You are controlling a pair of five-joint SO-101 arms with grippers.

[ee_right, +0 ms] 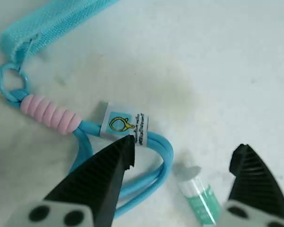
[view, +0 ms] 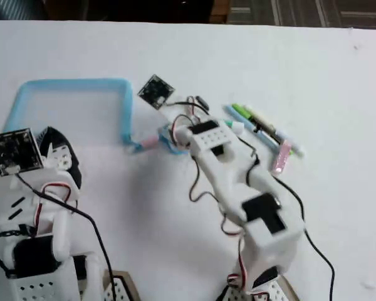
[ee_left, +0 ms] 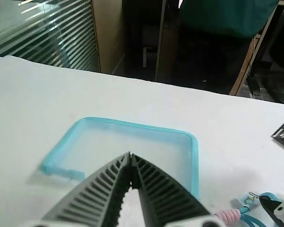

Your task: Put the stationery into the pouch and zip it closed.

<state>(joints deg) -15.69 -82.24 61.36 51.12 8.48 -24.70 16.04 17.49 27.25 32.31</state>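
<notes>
My left end effector [ee_left: 130, 158] is fully closed, its ribbed fingers [ee_left: 104, 189] pressed together at the tips with nothing between them. It hangs above the white tabletop [view: 301, 63], just short of the pouch [ee_left: 195, 161]. In the high view the pouch [view: 72, 83] is a flat, clear rectangle with a light blue border lying in the upper left of the frame. My left arm is in the lower left, below it.

My right end effector [ee_right: 184, 156] is spread wide and has hold of nothing. It is low over the zip pull, which trails from the pouch corner [ee_right: 52, 21]. The pull is a small blue ring, then a pink bead [ee_right: 49, 114] with ribs, then a white tag [ee_right: 123, 124] on a loop of blue cord [ee_right: 158, 165]. One black fingertip is over the cord by the tag, though I cannot tell if it touches. The end of a green-and-white pen [ee_right: 196, 201] lies between the two fingers, just beside the loop.

In the high view the bead [view: 149, 142] lies left of centre, by the pouch's lower right corner. The pens [view: 263, 128] lie in a slanted bunch on the tabletop at centre right, with a pink one [view: 281, 157] at its lower end. They are well apart from the pouch.
</notes>
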